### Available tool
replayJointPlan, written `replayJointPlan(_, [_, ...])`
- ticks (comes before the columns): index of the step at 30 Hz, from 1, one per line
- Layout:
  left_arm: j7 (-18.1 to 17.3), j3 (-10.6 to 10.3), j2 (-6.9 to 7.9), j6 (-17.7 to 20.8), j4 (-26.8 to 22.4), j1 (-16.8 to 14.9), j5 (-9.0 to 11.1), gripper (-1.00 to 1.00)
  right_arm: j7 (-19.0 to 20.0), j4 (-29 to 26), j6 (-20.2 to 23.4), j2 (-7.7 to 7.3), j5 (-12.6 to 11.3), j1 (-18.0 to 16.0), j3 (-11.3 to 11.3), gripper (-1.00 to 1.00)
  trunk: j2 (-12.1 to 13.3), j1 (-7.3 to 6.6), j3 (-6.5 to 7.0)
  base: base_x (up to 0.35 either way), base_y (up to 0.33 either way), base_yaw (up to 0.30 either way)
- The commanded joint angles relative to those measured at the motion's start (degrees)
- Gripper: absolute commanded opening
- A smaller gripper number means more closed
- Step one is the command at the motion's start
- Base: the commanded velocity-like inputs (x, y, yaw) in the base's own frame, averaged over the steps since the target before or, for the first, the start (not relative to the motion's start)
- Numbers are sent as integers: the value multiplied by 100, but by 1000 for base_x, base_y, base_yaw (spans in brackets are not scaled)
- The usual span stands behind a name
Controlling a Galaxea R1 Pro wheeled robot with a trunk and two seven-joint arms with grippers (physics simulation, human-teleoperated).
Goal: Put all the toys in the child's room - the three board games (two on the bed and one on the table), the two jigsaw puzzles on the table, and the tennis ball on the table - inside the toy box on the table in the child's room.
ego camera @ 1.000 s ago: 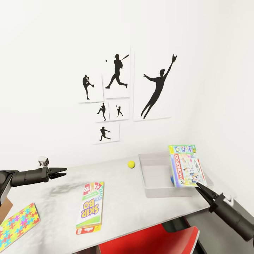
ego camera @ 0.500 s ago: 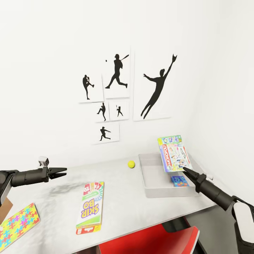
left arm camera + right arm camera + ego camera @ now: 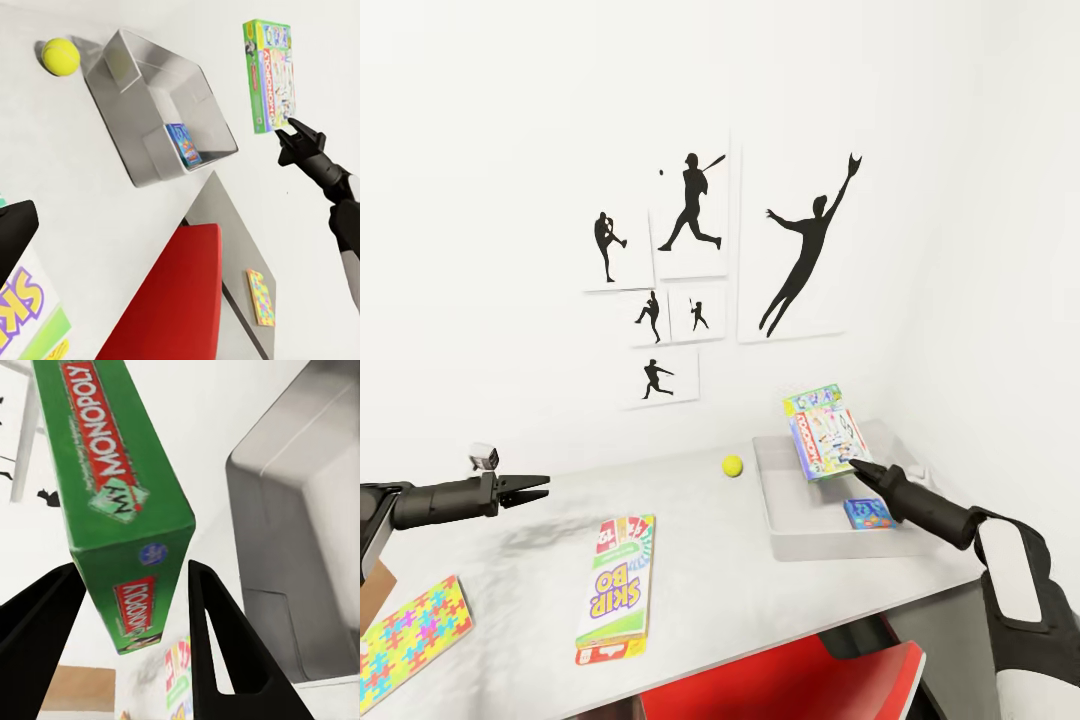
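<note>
Head view: the right end effector point(image 3: 857, 464) pinches the Monopoly box point(image 3: 823, 432), colourful face, green edge, tilted above the grey toy box point(image 3: 780, 520) on the counter point(image 3: 700, 560). Left wrist view: ball point(image 3: 61, 56) beside the toy box. Right wrist view: fingers point(image 3: 217, 645) straddle the green edge. Left end effector point(image 3: 538, 487) spread, empty.

- Toy box point(image 3: 780, 500) mouth open from above; a small blue box point(image 3: 870, 513) lies on its floor at the near-right corner.
- Monopoly box point(image 3: 822, 433) hangs tilted over the box's far left part, my right gripper point(image 3: 857, 464) at its lower corner.
- Tennis ball point(image 3: 732, 465) sits just left of the bin, apart from it.
- Bare table top point(image 3: 700, 500) between Skip-Bo point(image 3: 617, 587) and bin.
- My left gripper point(image 3: 532, 487) hovers over bare table, well apart from everything.
</note>
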Motion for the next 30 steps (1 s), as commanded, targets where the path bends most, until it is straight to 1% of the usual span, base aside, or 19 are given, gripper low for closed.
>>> replayJointPlan(1, [-23,-2,2,61,0,-5,-3,100,44,-14,21,10,52,-12,-9,-100,-13,4,-13,0,0,0])
replayJointPlan(4, [-23,3,2,61,0,-5,-3,100,1,-9,17,21,53,-26,-4,-100,-13,4,-13,0,0,0])
replayJointPlan(9, [-23,7,2,61,0,-5,-3,100,-291,-27,18,26,48,-31,-2,-100,-13,4,-13,0,0,0])
replayJointPlan(12, [-23,7,2,61,0,-5,-4,100,-348,-42,31,10,48,-36,5,-100,-13,4,-13,0,0,0])
replayJointPlan(17, [-23,7,2,61,0,-5,-3,100,-473,-67,35,-47,51,-51,190,-100,-13,4,-13,0,0,0])
replayJointPlan(20, [-23,7,2,61,0,-5,-3,100,-797,-87,34,-11,47,-54,251,-100,-13,4,-13,0,0,0])
replayJointPlan(21, [-23,7,2,61,0,-5,-3,100,-866,-89,34,-2,47,-54,255,-100,-13,4,-13,0,0,0])
replayJointPlan(24, [-23,7,2,61,0,-5,-3,100,-1262,-94,27,25,34,-61,275,-100,-13,4,-13,0,0,0])
replayJointPlan(26, [-23,7,2,61,0,-5,-6,100,-1457,-95,22,31,-7,-66,279,-100,-13,4,-13,0,0,0])
replayJointPlan(28, [-23,7,2,61,0,-5,-9,100,-1594,-96,17,36,-29,-95,281,-100,-13,4,-13,0,0,0])
replayJointPlan(30, [-23,7,2,61,0,-5,-10,100,-1859,-96,11,48,-46,-166,282,-100,-13,4,-13,0,0,0])
